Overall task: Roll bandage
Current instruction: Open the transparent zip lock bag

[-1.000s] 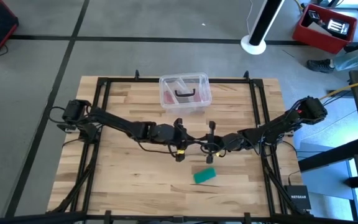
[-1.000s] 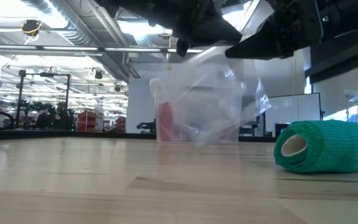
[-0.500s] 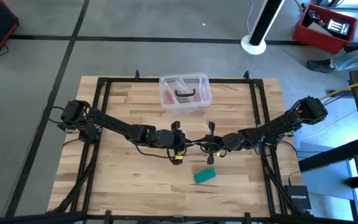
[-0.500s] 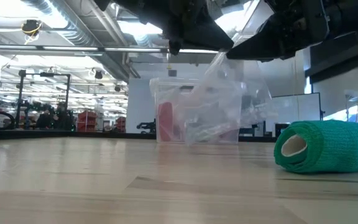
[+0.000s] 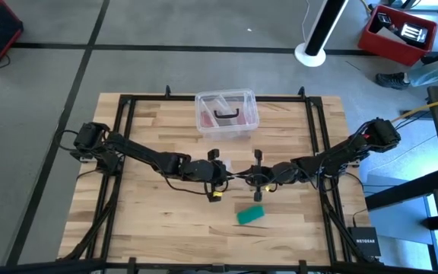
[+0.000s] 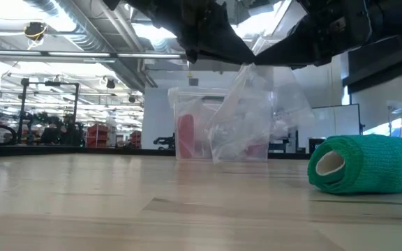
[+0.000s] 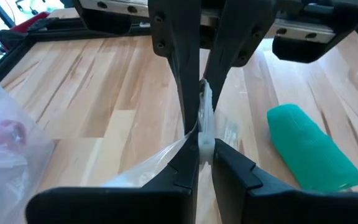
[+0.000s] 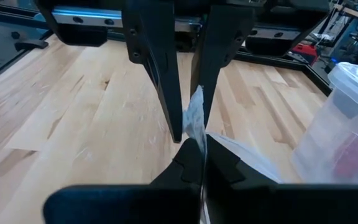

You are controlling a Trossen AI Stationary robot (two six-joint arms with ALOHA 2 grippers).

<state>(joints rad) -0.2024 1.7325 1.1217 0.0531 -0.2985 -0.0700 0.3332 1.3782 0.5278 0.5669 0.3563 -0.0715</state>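
The bandage (image 5: 251,215) is a compact teal-green roll lying on its side on the table, nearer the front edge than both grippers; it also shows in the low view (image 6: 365,164) and the left wrist view (image 7: 312,155). My left gripper (image 5: 219,173) and my right gripper (image 5: 251,177) face each other above the table's middle. Both are shut on a clear plastic bag (image 6: 253,115) that hangs between them. No gripper touches the bandage. My left gripper pinches the clear bag's crumpled upper edge (image 7: 205,127) between its two fingers, coming slanted down from the table's left. The bag hangs below, clear of the table. My right gripper pinches the same crumpled edge (image 8: 195,121) between its two fingers, coming level from the table's right, close against the left gripper's fingers.
A clear plastic box (image 5: 226,114) with pinkish contents stands at the table's far middle, behind the grippers. A black frame (image 5: 128,103) runs round the table. Bare wood lies at the front left.
My left gripper has gone a little toward the table's left edge, still shut on the bag. The bag has swung and changed shape: it stood out toward one side and now hangs down below the two grippers. The bandage roll has not moved.
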